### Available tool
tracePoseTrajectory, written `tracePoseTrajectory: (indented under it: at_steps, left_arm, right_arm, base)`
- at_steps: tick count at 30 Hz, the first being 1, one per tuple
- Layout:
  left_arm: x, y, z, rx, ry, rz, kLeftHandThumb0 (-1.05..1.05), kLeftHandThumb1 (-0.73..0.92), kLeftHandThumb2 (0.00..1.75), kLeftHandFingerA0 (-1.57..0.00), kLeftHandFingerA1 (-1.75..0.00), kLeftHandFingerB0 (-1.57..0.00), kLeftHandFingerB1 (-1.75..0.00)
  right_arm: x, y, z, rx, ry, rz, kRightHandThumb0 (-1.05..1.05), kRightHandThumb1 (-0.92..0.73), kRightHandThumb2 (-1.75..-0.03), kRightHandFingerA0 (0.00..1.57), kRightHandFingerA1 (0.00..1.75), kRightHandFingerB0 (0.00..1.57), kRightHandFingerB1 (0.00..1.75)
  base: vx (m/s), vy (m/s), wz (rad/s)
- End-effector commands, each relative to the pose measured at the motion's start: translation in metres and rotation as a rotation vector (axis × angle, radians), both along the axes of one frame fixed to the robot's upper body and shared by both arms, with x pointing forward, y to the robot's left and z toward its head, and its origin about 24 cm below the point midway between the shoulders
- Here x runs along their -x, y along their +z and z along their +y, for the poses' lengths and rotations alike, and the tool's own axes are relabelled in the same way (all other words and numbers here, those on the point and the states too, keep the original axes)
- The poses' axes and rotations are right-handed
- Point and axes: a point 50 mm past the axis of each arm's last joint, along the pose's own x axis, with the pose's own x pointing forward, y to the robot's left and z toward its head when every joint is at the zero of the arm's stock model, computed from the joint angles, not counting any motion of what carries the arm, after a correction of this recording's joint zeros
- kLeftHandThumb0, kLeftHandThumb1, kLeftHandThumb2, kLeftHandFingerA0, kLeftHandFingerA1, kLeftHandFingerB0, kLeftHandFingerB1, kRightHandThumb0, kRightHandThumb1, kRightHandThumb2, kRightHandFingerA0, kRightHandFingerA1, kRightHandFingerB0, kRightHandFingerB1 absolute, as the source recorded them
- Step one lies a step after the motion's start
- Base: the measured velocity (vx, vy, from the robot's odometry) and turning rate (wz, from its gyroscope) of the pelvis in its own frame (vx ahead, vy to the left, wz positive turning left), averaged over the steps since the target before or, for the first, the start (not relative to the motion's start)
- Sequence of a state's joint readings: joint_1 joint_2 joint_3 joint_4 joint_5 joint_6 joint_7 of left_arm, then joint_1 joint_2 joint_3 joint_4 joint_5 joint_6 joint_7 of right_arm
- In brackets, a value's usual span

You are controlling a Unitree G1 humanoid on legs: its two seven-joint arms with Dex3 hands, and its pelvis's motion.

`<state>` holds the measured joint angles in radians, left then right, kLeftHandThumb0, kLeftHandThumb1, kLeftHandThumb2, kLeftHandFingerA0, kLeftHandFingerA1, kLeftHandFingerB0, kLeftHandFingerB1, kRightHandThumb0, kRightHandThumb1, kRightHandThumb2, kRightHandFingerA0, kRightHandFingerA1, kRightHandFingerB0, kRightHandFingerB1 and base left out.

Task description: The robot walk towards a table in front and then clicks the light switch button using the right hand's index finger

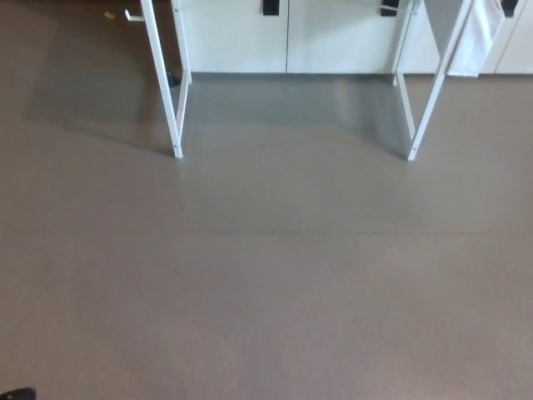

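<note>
Across the head view, the only view given, grey floor (266, 283) is filling almost the whole picture, and the robot is standing well short of its goal. White table legs are showing at the top: a left pair (166, 92) and a right pair (425, 100), each slanting up out of the frame, so the table top itself is lying beyond the upper edge and is not showing. Behind the legs, pale cabinet fronts (233, 37) are running along the back, with dark handles near the top edge, and a white cloth (481, 37) is hanging beside the right legs. A dark fingertip of the left hand is peeking in at the bottom left corner. No more of either robot hand is showing, so whether the fingers are spread, clenched or holding anything cannot be told. The light switch button is likewise nowhere to be seen; presumably it is sitting on the table top, above what the camera is catching. Judging by this, the task is at its walking stage: the table is ahead but apart from the robot, the approach is not yet finished, and raising the right hand and pressing with the index finger are all left to do.
</note>
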<state>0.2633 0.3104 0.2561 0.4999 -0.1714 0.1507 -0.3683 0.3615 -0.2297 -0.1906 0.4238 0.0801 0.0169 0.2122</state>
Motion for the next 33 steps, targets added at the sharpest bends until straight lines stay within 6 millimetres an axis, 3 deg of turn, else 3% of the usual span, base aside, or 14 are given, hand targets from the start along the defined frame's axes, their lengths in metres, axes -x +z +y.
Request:
tracePoseTrajectory:
  at_steps: [1,15,16,17,18,19,20,21,22,25,26,28,29,33]
  left_arm:
    - [0.010,0.001,0.000,-0.019,-0.035,0.006,-0.26,0.63,0.58,-0.45,-0.44,-0.39,-0.38]
    - [0.019,-0.008,-0.059,-0.005,0.042,-0.038,-0.34,0.66,0.60,-0.38,-0.45,-0.37,-0.39]
    - [0.019,-0.008,-0.059,-0.004,0.041,-0.038,-0.34,0.66,0.60,-0.38,-0.45,-0.37,-0.39]
    - [0.019,-0.009,-0.061,0.009,0.033,-0.037,-0.35,0.66,0.59,-0.39,-0.44,-0.39,-0.39]
    - [0.019,-0.009,-0.062,0.023,0.027,-0.043,-0.35,0.66,0.59,-0.42,-0.45,-0.38,-0.39]
    - [0.017,-0.008,-0.061,0.031,0.022,-0.048,-0.37,0.66,0.59,-0.43,-0.45,-0.38,-0.39]
    - [0.013,-0.005,-0.060,0.038,0.012,-0.052,-0.40,0.47,0.85,-0.37,-0.56,-0.28,-0.50]
    - [0.012,-0.004,-0.059,0.043,0.001,-0.051,-0.40,0.47,0.85,-0.37,-0.56,-0.28,-0.50]
    - [0.011,-0.002,-0.057,0.036,-0.022,-0.046,-0.39,0.67,0.59,-0.42,-0.44,-0.38,-0.38]
    - [0.008,0.002,-0.056,0.040,-0.061,-0.043,-0.38,0.67,0.59,-0.41,-0.43,-0.37,-0.38]
    - [0.009,0.003,-0.052,0.036,-0.072,-0.037,-0.41,0.47,0.84,-0.37,-0.56,-0.29,-0.49]
    - [0.006,0.006,-0.051,0.037,-0.068,-0.045,-0.41,0.48,0.84,-0.38,-0.56,-0.30,-0.50]
    - [0.005,0.006,-0.051,0.038,-0.067,-0.046,-0.37,0.67,0.60,-0.42,-0.44,-0.39,-0.38]
    - [0.008,0.007,-0.047,0.049,-0.055,-0.043,-0.34,0.68,0.60,-0.40,-0.44,-0.39,-0.38]
  right_arm:
    - [0.012,-0.005,0.001,-0.008,0.005,0.006,-0.10,-0.54,-0.92,0.39,0.62,0.10,0.48]
    - [-0.006,-0.008,0.053,-0.147,0.051,-0.063,-0.10,-0.54,-0.95,0.32,0.62,0.11,0.51]
    - [-0.006,-0.008,0.053,-0.149,0.050,-0.064,-0.10,-0.54,-0.95,0.32,0.62,0.11,0.51]
    - [0.000,-0.012,0.054,-0.145,0.058,-0.055,-0.11,-0.73,-0.61,0.39,0.56,0.19,0.42]
    - [0.005,-0.014,0.054,-0.160,0.044,-0.038,-0.11,-0.73,-0.61,0.40,0.55,0.17,0.40]
    - [0.008,-0.016,0.054,-0.165,0.046,-0.025,-0.11,-0.54,-0.94,0.34,0.61,0.09,0.49]
    - [0.008,-0.018,0.053,-0.178,0.064,-0.010,-0.10,-0.53,-0.93,0.32,0.61,0.06,0.48]
    - [0.009,-0.019,0.053,-0.201,0.071,-0.003,-0.10,-0.53,-0.93,0.32,0.61,0.06,0.48]
    - [0.008,-0.017,0.052,-0.208,0.072,-0.014,-0.12,-0.53,-0.94,0.30,0.60,0.05,0.48]
    - [0.004,-0.013,0.050,-0.208,0.063,-0.030,-0.13,-0.56,-0.97,0.26,0.58,0.06,0.49]
    - [0.004,-0.012,0.046,-0.182,0.060,-0.032,-0.13,-0.55,-0.95,0.31,0.60,0.07,0.49]
    - [0.002,-0.011,0.041,-0.158,0.062,-0.032,-0.12,-0.53,-0.93,0.35,0.61,0.07,0.48]
    - [0.003,-0.011,0.040,-0.152,0.066,-0.032,-0.12,-0.54,-0.93,0.33,0.60,0.07,0.48]
    - [0.007,-0.012,0.039,-0.114,0.094,-0.014,-0.11,-0.54,-0.93,0.37,0.62,0.09,0.48]
  base:
    - [0.20,-0.076,0.11]
    - [0.19,-0.196,0.09]
    - [0.17,-0.004,-0.07]
    - [0.19,0.008,-0.09]
    - [0.18,0.075,-0.18]
    - [0.19,0.111,-0.05]
    - [0.24,0.132,-0.05]
    - [0.29,0.178,-0.10]
    - [0.34,0.160,-0.12]
    - [0.42,0.219,-0.20]
    - [0.27,0.142,0.05]
    - [0.23,0.102,0.04]
    - [0.15,0.034,0.09]
    - [0.18,-0.054,0.12]
